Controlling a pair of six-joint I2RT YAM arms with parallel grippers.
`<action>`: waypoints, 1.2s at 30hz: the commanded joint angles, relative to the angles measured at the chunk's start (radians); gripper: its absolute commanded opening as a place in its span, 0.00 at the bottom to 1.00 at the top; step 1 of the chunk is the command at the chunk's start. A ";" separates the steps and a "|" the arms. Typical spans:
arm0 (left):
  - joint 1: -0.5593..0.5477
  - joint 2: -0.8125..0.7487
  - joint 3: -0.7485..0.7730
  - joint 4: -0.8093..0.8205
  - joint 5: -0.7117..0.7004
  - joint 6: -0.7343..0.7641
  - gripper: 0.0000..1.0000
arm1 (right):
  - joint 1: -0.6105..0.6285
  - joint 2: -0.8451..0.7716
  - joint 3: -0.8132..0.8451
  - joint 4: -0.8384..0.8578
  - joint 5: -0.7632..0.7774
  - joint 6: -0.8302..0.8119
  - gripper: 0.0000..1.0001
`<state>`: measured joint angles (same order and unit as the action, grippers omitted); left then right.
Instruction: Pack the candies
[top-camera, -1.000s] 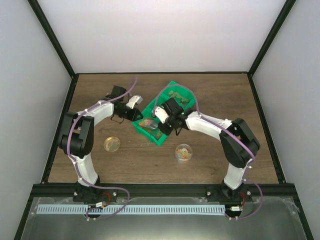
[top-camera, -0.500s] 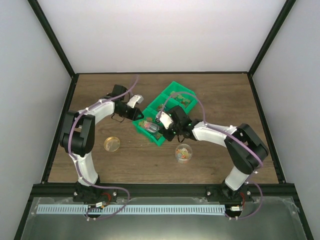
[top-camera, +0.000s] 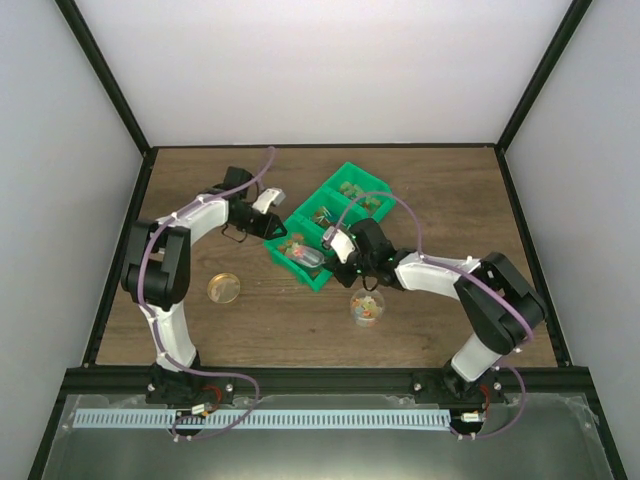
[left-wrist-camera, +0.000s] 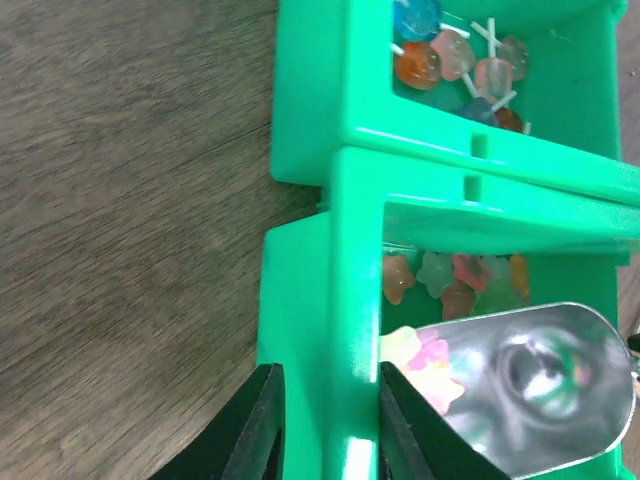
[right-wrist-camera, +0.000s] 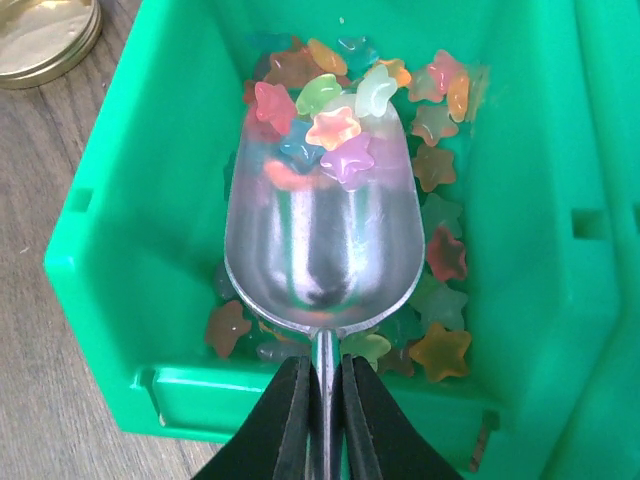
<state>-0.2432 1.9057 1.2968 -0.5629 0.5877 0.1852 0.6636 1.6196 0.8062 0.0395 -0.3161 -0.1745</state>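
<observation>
A green divided bin (top-camera: 352, 170) stands mid-table. Its near compartment holds star-shaped candies (right-wrist-camera: 440, 260) in orange, red, yellow and green. My right gripper (right-wrist-camera: 322, 400) is shut on the thin handle of a metal scoop (right-wrist-camera: 320, 250), whose bowl sits low in that compartment. Several candies (right-wrist-camera: 330, 125) are heaped at the bowl's far end. From above, the right gripper (top-camera: 336, 250) is at the bin's near end. My left gripper (left-wrist-camera: 327, 420) straddles the bin's side wall (left-wrist-camera: 345, 300), with its fingers opening. From above, the left gripper (top-camera: 272, 228) meets the bin's left side.
A clear round jar (top-camera: 367, 306) with a few candies inside stands near the bin, under my right forearm. Its gold lid (top-camera: 224, 289) lies flat to the left. Another bin compartment holds lollipop-like sweets (left-wrist-camera: 455, 65).
My right arm has swung toward the near right, drawing the scoop back along the bin's near compartment. The left arm has barely moved.
</observation>
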 joint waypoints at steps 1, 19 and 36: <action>0.015 0.018 0.037 -0.033 -0.016 -0.011 0.30 | -0.024 -0.058 -0.037 0.089 -0.038 -0.013 0.01; 0.061 -0.013 0.094 -0.056 0.038 -0.056 0.72 | -0.083 -0.262 -0.247 0.380 -0.167 -0.006 0.01; 0.104 -0.029 0.078 -0.044 0.040 -0.060 0.75 | -0.196 -0.394 -0.174 0.092 -0.355 -0.164 0.01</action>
<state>-0.1398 1.9102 1.3911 -0.6220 0.6140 0.1314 0.5335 1.3392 0.5743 0.3454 -0.5541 -0.2043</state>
